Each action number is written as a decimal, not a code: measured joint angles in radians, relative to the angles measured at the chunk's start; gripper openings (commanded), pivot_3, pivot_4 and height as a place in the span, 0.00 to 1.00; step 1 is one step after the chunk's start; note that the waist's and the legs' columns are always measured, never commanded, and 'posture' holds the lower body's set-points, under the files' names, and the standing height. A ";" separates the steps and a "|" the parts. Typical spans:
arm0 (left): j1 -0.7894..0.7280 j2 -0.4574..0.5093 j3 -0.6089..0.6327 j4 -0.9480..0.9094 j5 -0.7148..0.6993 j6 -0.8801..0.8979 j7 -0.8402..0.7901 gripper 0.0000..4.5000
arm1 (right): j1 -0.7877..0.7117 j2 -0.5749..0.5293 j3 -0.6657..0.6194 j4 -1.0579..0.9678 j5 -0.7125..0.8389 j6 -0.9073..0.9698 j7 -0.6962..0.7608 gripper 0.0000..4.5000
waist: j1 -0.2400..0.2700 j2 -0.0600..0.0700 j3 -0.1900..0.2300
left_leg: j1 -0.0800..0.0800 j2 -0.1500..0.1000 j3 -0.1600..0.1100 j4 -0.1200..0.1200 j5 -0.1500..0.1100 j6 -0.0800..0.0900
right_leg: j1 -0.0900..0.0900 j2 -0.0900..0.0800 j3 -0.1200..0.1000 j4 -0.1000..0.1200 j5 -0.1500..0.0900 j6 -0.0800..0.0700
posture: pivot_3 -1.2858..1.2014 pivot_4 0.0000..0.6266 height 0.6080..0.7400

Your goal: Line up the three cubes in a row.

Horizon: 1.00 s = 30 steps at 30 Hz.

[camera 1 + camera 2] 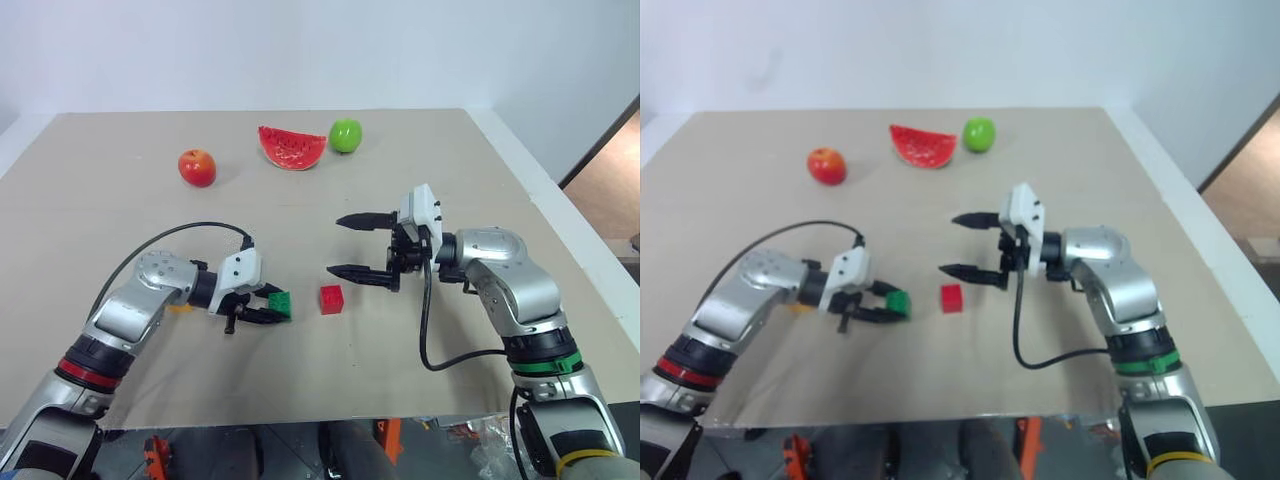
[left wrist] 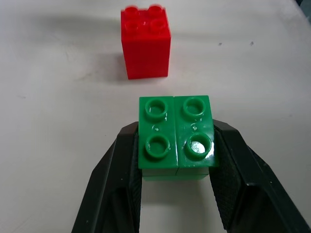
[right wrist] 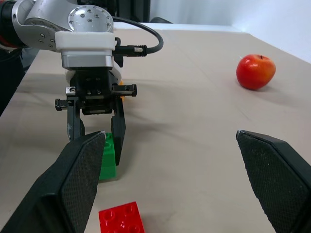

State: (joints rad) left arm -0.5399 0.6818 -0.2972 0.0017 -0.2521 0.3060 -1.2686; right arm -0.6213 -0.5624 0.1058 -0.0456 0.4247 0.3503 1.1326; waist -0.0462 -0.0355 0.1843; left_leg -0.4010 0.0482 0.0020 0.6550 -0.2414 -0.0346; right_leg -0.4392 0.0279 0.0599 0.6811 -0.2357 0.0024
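My left gripper (image 1: 270,304) is shut on the green cube (image 2: 176,131), its two fingers pressing the cube's sides low over the table. The red cube (image 1: 331,299) stands on the table a short gap to the right of the green one, touching nothing. A sliver of the yellow-orange cube (image 1: 797,308) peeks out from under my left forearm, mostly hidden. My right gripper (image 1: 336,246) hovers open just right of and above the red cube, fingers pointing left with nothing between them.
At the back of the beige table (image 1: 470,200) lie a red apple (image 1: 197,167), a watermelon slice (image 1: 291,147) and a green apple (image 1: 345,135). The table's front edge runs just below my arms, and its right edge lies beyond my right arm.
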 measured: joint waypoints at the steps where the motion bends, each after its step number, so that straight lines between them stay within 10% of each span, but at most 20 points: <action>1: -0.001 -0.001 -0.002 0.002 0.010 0.001 0.003 0.29 | 0.001 0.000 0.000 -0.002 0.000 0.000 -0.001 1.00 | 0.000 0.000 0.000 | 0.000 0.000 0.000 0.000 0.000 0.000 | 0.000 0.000 0.000 0.000 0.000 0.000 | 0.52 0.24 1.00; 19: -0.001 -0.009 -0.007 -0.018 0.049 0.042 0.026 0.29 | 0.008 -0.001 0.000 -0.008 0.000 -0.005 -0.001 1.00 | 0.001 0.000 0.000 | 0.000 0.000 0.000 0.001 0.000 0.001 | 0.001 0.000 0.000 0.001 0.000 0.000 | 0.52 0.24 1.00; 20: -0.001 -0.009 -0.008 -0.018 0.050 0.042 0.024 0.54 | 0.008 -0.001 0.000 -0.008 0.000 -0.005 -0.001 1.00 | 0.001 0.000 0.000 | 0.000 0.000 0.000 0.001 0.000 0.001 | 0.001 0.000 -0.001 0.001 0.001 0.000 | 0.52 0.24 1.00; 26: -0.001 -0.005 -0.032 -0.014 0.061 0.036 -0.009 0.98 | 0.020 -0.002 0.001 -0.009 -0.001 -0.007 -0.001 1.00 | 0.000 0.000 0.000 | 0.000 0.000 0.000 0.001 0.000 0.001 | 0.000 0.000 0.000 0.001 0.001 0.000 | 0.52 0.24 1.00; 30: -0.001 0.039 -0.029 -0.059 0.065 0.044 -0.026 1.00 | 0.022 -0.004 0.001 -0.011 -0.001 -0.007 0.001 1.00 | 0.000 0.000 0.000 | 0.000 0.000 0.000 0.001 0.000 0.001 | 0.000 0.000 0.000 0.001 0.001 0.000 | 0.52 0.24 1.00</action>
State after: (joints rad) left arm -0.5408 0.7204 -0.3259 -0.0570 -0.1872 0.3497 -1.2945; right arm -0.5990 -0.5661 0.1067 -0.0568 0.4239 0.3436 1.1331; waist -0.0461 -0.0355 0.1843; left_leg -0.4010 0.0483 0.0016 0.6562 -0.2410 -0.0339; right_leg -0.4389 0.0280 0.0596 0.6818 -0.2351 0.0026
